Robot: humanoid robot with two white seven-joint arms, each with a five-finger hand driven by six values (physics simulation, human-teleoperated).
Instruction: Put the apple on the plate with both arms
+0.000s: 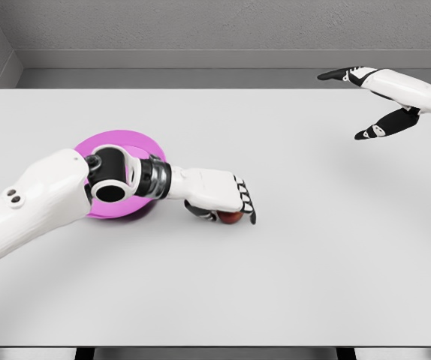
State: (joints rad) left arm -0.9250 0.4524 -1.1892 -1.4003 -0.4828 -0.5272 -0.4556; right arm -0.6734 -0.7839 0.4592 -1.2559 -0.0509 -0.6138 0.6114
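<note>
A small red apple (230, 217) lies on the white table just right of a magenta plate (118, 142). My left hand (227, 206) covers the apple from above, fingers curled down around it, so only its lower edge shows. The left forearm and wrist cross over the plate and hide its middle. My right hand (369, 105) hovers high at the far right, well away from the apple, with fingers spread and nothing in them.
The white table (275, 285) stretches wide around the apple. Its front edge runs along the bottom of the view, and a grey wall stands behind the far edge.
</note>
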